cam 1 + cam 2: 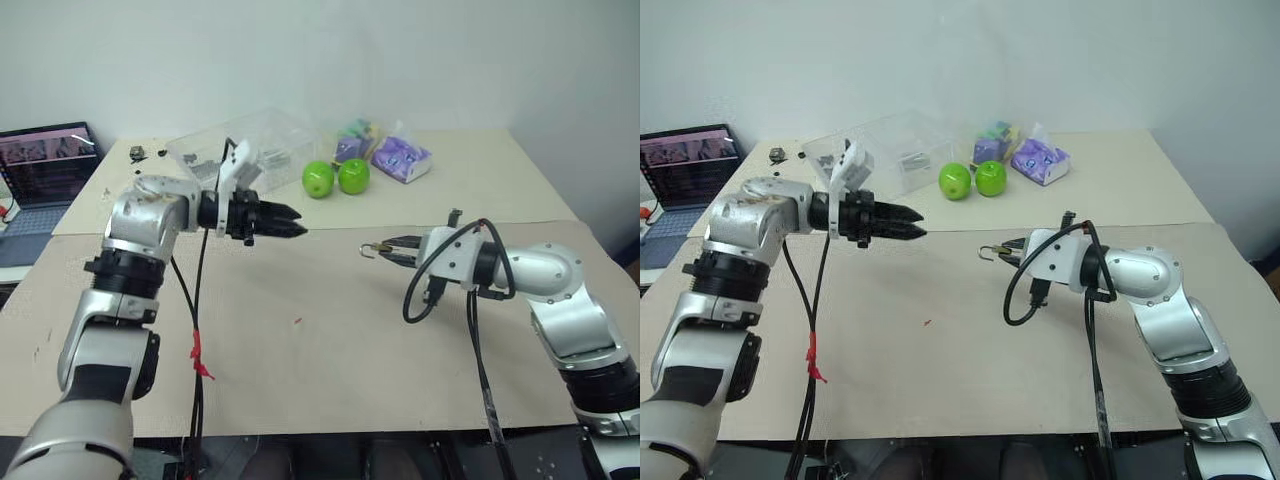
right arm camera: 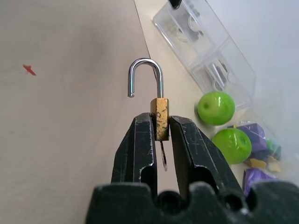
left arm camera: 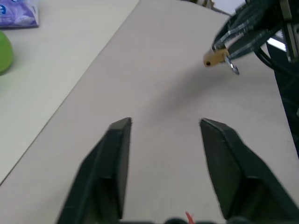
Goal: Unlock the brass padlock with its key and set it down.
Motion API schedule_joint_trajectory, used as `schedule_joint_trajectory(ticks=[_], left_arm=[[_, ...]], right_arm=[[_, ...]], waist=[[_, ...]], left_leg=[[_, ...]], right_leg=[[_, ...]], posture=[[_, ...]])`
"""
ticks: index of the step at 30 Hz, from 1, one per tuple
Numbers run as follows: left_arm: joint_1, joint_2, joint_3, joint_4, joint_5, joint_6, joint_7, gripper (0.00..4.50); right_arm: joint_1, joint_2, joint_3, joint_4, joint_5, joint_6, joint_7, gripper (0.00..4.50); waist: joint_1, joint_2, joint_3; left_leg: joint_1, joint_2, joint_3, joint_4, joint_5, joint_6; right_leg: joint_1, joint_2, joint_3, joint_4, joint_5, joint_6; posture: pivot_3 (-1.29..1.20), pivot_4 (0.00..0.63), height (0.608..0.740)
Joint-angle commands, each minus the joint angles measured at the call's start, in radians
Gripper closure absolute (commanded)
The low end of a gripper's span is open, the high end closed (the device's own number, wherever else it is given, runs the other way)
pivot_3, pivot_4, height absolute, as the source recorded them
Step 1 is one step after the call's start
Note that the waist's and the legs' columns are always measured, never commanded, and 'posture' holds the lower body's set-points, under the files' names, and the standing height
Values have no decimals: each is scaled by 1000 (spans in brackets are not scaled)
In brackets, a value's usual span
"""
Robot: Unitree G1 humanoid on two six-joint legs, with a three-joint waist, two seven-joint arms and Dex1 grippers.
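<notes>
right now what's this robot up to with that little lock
The right gripper is shut on the brass padlock, holding it above the table. The silver shackle stands swung open on one side, so the lock looks unlocked, and the key hangs from its underside. The left gripper is open, empty and apart from the lock. The padlock has not been set down yet.

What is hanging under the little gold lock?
The key hangs below the brass padlock, between the right gripper fingers that pinch the lock. Its tip is hidden inside the lock body. The silver shackle on top has sprung open.
</notes>
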Motion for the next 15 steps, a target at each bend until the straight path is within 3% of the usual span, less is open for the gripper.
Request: schedule_joint_trajectory(ticks=[1,2,8,15], left_arm=[[83,70,-11,-140,28,-145,-55,465],[112,82,-15,-163,42,-200,-58,45],[134,79,2,-155,98,-353,15,17],[130,88,1,-165,105,-356,37,17]], right_arm=[[-8,11,-7,-16,23,-30,8,4382],[-6,16,0,-15,23,-29,11,4382],[-6,37,55,-11,16,-6,41,4382],[-54,76,194,132,-159,-166,10,4382]], waist=[[-1,0,0],[-2,0,0],[0,0,0],[-5,0,0]], left_leg=[[0,0,0,0,0,0],[0,0,0,-1,0,0],[0,1,0,-1,0,0],[1,0,1,0,0,0]], right_leg=[[0,0,0,0,0,-1],[0,0,0,0,0,-2],[0,0,0,-1,1,-7],[1,1,0,-1,1,-7]], posture=[[0,150,740],[0,150,740],[0,150,740],[0,150,740]])
